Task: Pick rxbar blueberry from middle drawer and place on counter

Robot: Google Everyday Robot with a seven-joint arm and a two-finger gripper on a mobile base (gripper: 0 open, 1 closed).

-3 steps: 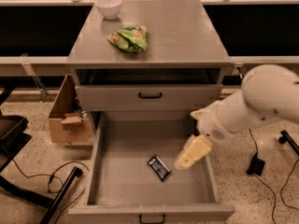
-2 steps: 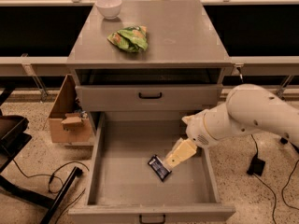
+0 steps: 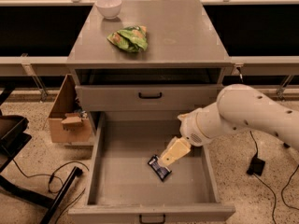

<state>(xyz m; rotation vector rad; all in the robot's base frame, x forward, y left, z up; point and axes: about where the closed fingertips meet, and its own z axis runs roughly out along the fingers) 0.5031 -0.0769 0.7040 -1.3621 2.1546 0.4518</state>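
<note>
Grasp step: the hand [image 3: 165, 159] sits in the middle drawer [image 3: 122, 185], right at the rxbar blueberry [image 3: 160, 171]. It's open. Next it needs a firm grip, then the counter [image 3: 187, 36].

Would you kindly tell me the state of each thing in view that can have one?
middle drawer: pulled wide open.
rxbar blueberry: lying flat on the drawer floor, not lifted.
hand: down in the drawer, tip at the bar.
upper drawer: closed or nearly so.
green chip bag: crumpled, lying on the counter.
white bowl: upright, at the counter's back left corner.
cardboard box: open-topped, on the floor.
</note>
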